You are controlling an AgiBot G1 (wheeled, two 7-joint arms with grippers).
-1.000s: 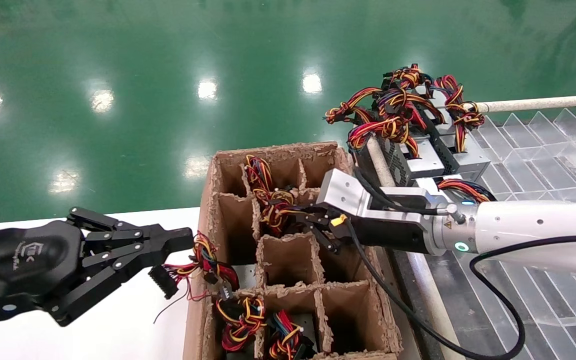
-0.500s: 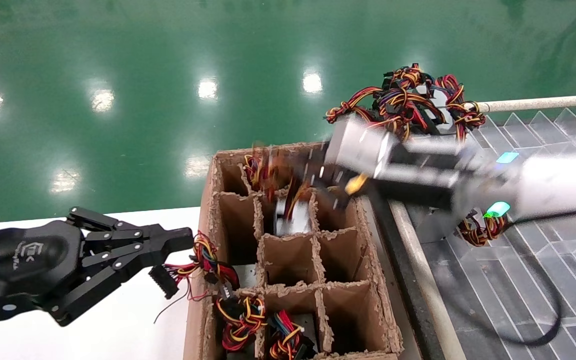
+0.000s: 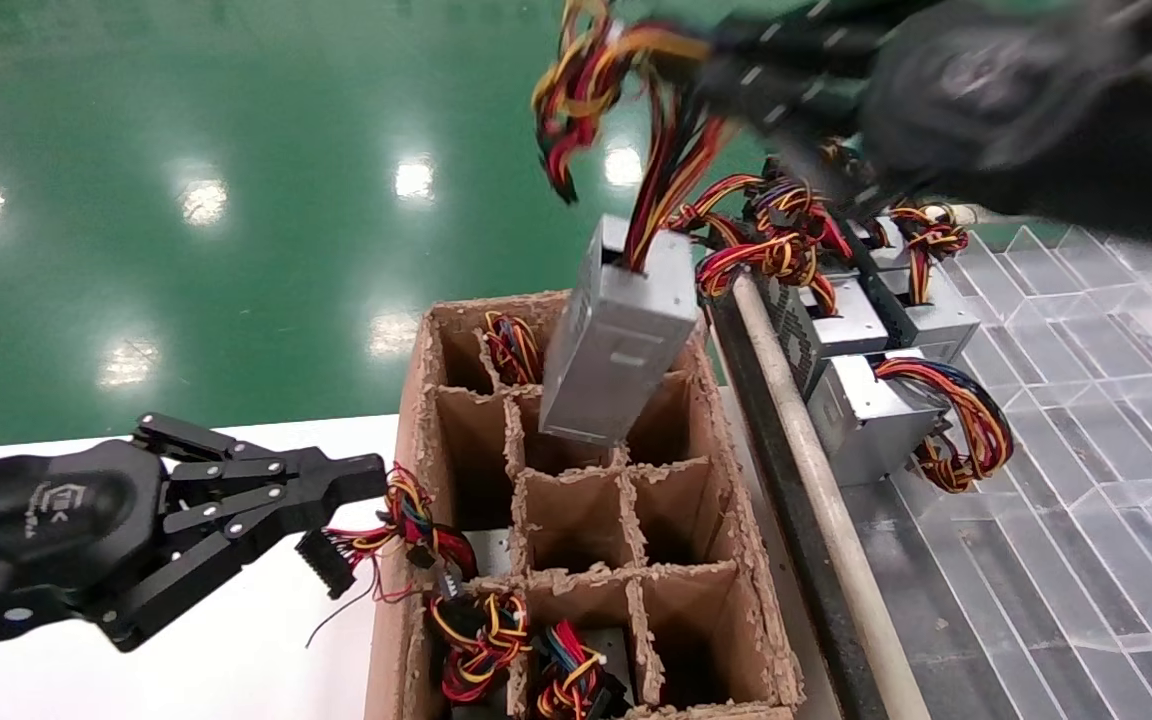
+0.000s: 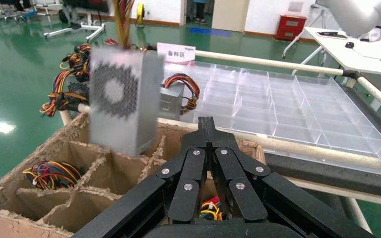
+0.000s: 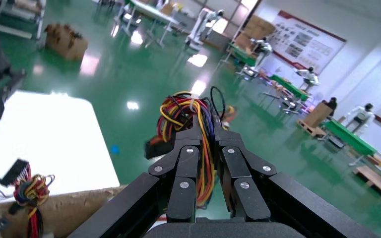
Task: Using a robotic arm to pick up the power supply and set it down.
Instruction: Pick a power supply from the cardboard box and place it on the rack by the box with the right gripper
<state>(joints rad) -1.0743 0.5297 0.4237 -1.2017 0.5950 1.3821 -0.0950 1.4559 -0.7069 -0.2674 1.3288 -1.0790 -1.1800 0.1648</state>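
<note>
The cardboard divider box [image 3: 586,520] sits at 6 o'clock. Over its far cells hangs the power supply [image 3: 616,335], tilted, its wires [image 3: 661,150] pinched in the closed right pincer [image 5: 208,148] at 1 o'clock. The left pincer [image 3: 361,480], closed and empty, sits at 8 o'clock.

From the head we look forward and down onto the cardboard box [image 3: 416,400] and the clear tray [image 3: 1066,330] to the right of it. Our left wrist camera sits close behind the left gripper [image 4: 208,126], facing over that same box [image 4: 44,148] toward the tray [image 4: 297,99]. Our right wrist camera looks along the right gripper [image 5: 207,136] across the green floor [image 5: 144,69], high above the box rim [image 5: 69,206].
</note>
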